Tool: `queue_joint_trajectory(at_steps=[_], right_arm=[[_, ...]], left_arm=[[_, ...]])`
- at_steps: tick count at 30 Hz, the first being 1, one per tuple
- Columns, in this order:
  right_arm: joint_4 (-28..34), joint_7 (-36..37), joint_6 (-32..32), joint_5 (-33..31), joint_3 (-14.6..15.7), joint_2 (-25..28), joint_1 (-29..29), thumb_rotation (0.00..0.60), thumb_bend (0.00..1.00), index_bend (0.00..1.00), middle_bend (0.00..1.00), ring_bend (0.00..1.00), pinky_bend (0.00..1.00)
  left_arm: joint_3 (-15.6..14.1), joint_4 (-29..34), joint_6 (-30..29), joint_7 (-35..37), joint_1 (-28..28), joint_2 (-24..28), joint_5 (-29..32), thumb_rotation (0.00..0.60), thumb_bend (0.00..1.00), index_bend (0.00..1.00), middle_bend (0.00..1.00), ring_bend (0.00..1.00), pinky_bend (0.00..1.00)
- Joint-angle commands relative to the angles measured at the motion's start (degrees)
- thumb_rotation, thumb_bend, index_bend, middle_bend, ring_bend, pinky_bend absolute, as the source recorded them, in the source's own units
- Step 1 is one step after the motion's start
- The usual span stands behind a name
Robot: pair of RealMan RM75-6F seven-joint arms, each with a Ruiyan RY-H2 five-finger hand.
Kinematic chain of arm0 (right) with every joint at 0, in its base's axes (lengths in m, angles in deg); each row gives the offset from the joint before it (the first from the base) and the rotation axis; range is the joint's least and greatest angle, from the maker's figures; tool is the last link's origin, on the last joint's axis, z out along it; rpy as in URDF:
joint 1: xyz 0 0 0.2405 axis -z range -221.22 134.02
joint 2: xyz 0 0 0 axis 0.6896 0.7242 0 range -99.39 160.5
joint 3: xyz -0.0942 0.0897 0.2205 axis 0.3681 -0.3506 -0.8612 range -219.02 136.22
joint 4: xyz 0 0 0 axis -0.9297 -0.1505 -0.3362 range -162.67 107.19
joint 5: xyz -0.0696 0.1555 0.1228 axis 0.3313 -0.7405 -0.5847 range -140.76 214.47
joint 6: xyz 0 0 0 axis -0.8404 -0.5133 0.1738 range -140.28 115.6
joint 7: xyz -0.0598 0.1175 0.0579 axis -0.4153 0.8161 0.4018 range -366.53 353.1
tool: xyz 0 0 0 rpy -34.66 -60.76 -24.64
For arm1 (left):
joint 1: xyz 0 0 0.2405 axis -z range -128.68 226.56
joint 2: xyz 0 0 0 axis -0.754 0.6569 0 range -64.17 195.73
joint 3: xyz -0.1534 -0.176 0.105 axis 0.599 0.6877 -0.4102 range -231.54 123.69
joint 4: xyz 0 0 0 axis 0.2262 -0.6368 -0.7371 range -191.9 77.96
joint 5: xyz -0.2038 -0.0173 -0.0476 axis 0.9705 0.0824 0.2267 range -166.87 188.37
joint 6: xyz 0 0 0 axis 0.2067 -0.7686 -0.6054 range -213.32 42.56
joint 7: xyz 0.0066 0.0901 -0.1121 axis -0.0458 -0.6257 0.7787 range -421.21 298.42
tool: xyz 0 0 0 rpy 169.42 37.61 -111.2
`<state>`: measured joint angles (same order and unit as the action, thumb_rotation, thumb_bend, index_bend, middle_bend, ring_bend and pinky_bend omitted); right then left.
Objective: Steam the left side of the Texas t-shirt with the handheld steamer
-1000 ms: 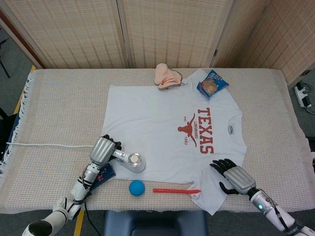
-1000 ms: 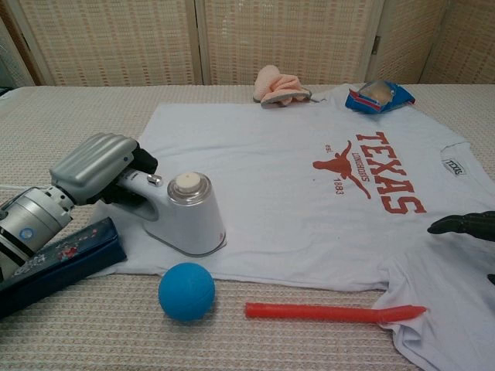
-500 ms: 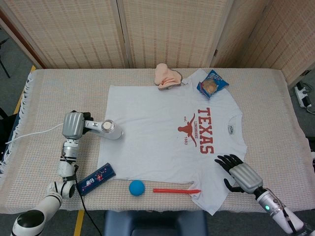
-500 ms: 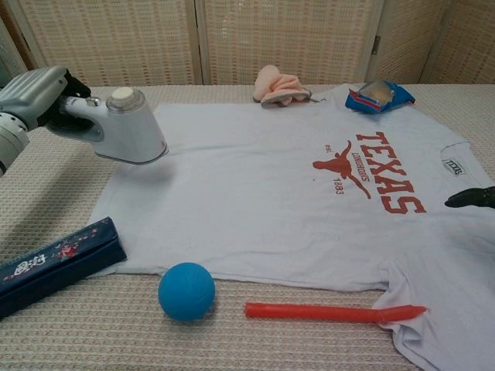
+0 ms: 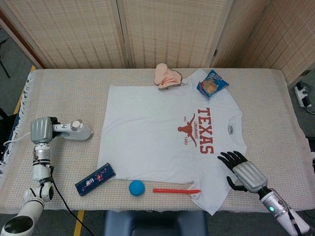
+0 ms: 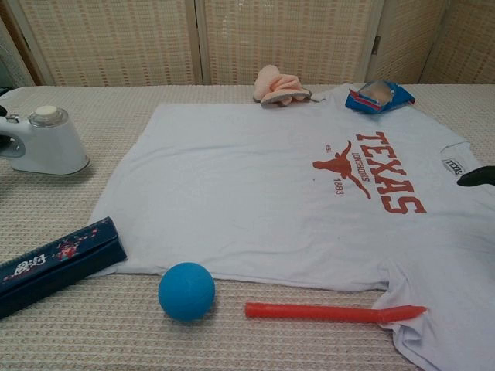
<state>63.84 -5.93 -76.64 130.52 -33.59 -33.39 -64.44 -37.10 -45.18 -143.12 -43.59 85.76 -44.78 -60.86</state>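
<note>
the left hand (image 5: pixel 41 130) has its fingers wrapped round the handle of the handheld steamer (image 5: pixel 76 131), whose body juts out from the fingers toward the texas t-shirt (image 5: pixel 167 142) and seems to be held just above the woven table cover (image 5: pixel 64 88). the steamer's long axis runs straight from the hand across to the shirt's near edge, so the head already points at the cloth, but it sits off the fabric, with a strip of bare cover between. the shirt's hem side, the part nearest these fingers, is likely the side meant for steaming. the right hand (image 5: pixel 244 172) lies far across the shirt from the steamer, fingers spread and holding nothing, just beyond the sleeve. the left hand is much the nearer to that edge and is the one carrying the tool. closer in from the steamer lie a dark pencil case (image 5: pixel 95 178), a blue ball (image 5: pixel 136 187) and a red stick (image 5: pixel 176 190).
</note>
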Motion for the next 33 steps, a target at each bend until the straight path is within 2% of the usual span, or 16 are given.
queue_joint_trajectory(at_steps=[1, 2, 4, 6, 7, 8, 9, 14, 19, 24, 29, 33], right_arm=[[0.21, -0.25, -0.1, 0.06, -0.01, 0.01, 0.17, 0.402, 0.61, 0.0, 0.02, 0.0, 0.0], [0.31, -0.33, -0.18, 0.06, -0.03, 0.05, 0.26, 0.401, 0.61, 0.0, 0.02, 0.0, 0.0], [0.53, -0.46, -0.43, 0.02, -0.09, 0.24, 0.48, 0.401, 0.61, 0.0, 0.02, 0.0, 0.0], [0.74, -0.58, -0.74, -0.01, -0.15, 0.48, 0.72, 0.401, 0.61, 0.0, 0.02, 0.0, 0.0], [0.81, -0.6, -0.86, 0.0, -0.17, 0.57, 0.82, 0.402, 0.61, 0.0, 0.02, 0.0, 0.0], [0.87, -0.61, -0.96, 0.0, -0.18, 0.66, 0.91, 0.403, 0.61, 0.0, 0.02, 0.0, 0.0], [0.93, -0.6, -1.07, 0.01, -0.19, 0.74, 1.02, 0.403, 0.61, 0.0, 0.02, 0.0, 0.0], [0.94, -0.52, -1.48, 0.16, -0.28, 0.84, 1.41, 0.402, 0.61, 0.0, 0.02, 0.0, 0.0], [1.0, -0.38, -1.79, 0.35, -0.46, 1.0, 1.61, 0.402, 0.61, 0.0, 0.02, 0.0, 0.0], [1.18, -0.06, -2.08, 0.47, -0.77, 1.26, 1.7, 0.401, 0.61, 0.0, 0.02, 0.0, 0.0], [1.23, 0.15, -2.29, 0.47, -0.88, 1.44, 1.93, 0.403, 0.61, 0.0, 0.02, 0.0, 0.0], [1.53, 0.43, -3.05, 0.03, -1.38, 2.14, 2.28, 0.402, 0.61, 0.0, 0.02, 0.0, 0.0]], left_arm=[[-0.08, -0.45, 1.78, -0.55, -0.25, 0.18, 0.38, 0.6, 0.31, 0.84, 0.92, 0.76, 0.61], [-0.04, -0.5, 2.34, -0.89, -0.21, 0.2, 0.51, 0.6, 0.29, 0.81, 0.88, 0.73, 0.61], [0.09, -0.44, 4.41, -2.16, -0.17, 0.35, 0.94, 0.6, 0.23, 0.67, 0.72, 0.58, 0.57], [0.6, 0.05, 7.14, -3.92, -0.02, 0.72, 1.83, 0.6, 0.13, 0.37, 0.42, 0.3, 0.45], [0.93, 0.42, 7.88, -4.45, 0.04, 0.91, 2.28, 0.6, 0.08, 0.19, 0.24, 0.15, 0.35], [1.2, 0.89, 8.44, -4.88, 0.07, 1.15, 2.64, 0.6, 0.05, 0.05, 0.08, 0.04, 0.23], [1.45, 1.63, 8.85, -5.17, 0.05, 1.53, 2.98, 0.6, 0.04, 0.01, 0.02, 0.0, 0.16], [1.65, 4.1, 9.33, -6.29, -0.51, 3.35, 3.49, 0.6, 0.03, 0.0, 0.0, 0.0, 0.05], [1.59, 8.41, 10.73, -7.82, -1.59, 6.39, 4.06, 0.6, 0.01, 0.0, 0.0, 0.0, 0.0], [0.71, 17.53, 13.32, -11.0, -3.64, 12.13, 4.75, 0.6, 0.0, 0.0, 0.0, 0.0, 0.0], [0.69, 27.45, 9.45, -13.06, -6.71, 16.86, 5.56, 0.6, 0.0, 0.0, 0.0, 0.0, 0.0], [0.54, 35.03, 3.0, -11.79, -9.47, 20.4, 4.26, 0.6, 0.03, 0.0, 0.0, 0.0, 0.03]])
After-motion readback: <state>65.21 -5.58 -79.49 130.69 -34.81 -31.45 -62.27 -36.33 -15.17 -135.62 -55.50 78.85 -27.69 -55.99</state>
